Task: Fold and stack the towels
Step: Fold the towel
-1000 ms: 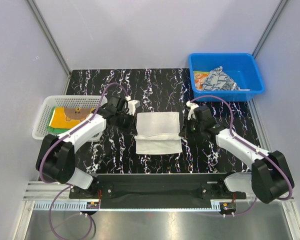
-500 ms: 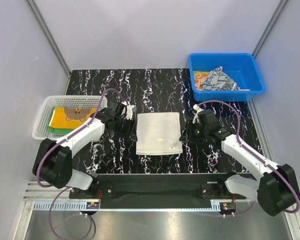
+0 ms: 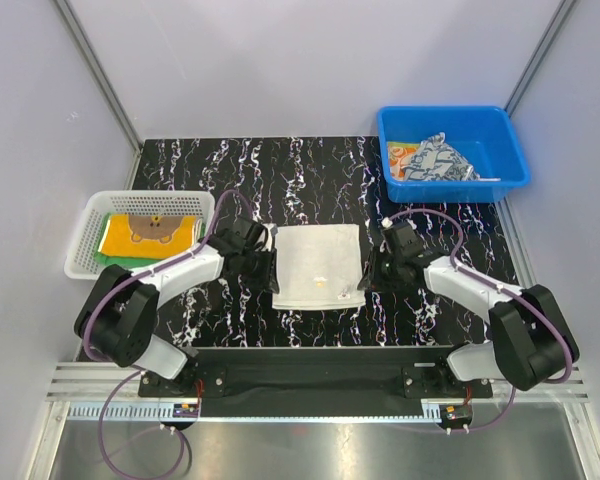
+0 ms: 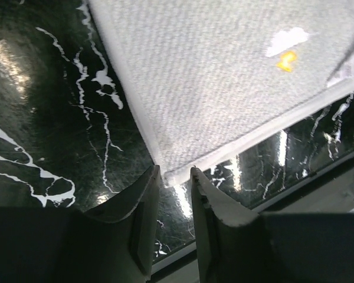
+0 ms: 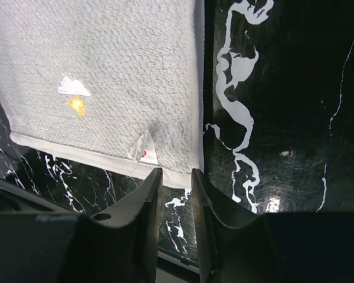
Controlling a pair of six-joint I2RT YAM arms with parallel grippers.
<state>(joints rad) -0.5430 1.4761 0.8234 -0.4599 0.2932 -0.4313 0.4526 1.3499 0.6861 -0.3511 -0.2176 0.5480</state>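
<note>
A white towel (image 3: 318,262) lies folded flat in the middle of the black marbled table, with a small orange mark (image 5: 76,105) and a label tag (image 5: 143,147) near its front edge. My left gripper (image 3: 267,277) is low at the towel's near-left corner. In the left wrist view (image 4: 174,171) its jaws stand a narrow gap apart, with the towel (image 4: 224,76) corner right at the tips. My right gripper (image 3: 365,280) is at the near-right corner. In the right wrist view (image 5: 176,172) its jaws are also narrowly apart, just short of the towel (image 5: 106,71) edge.
A white basket (image 3: 85,235) at the left holds an orange-yellow bear towel (image 3: 152,232) on a green towel (image 3: 108,255). A blue bin (image 3: 515,150) at the back right holds a navy-and-white patterned towel (image 3: 435,158) and an orange-marked cloth (image 3: 400,155). The table's front edge lies just in front of both grippers.
The towel's raised layer has been laid down flat and let go. Both grippers have moved nearer and down to the towel's front corners.
</note>
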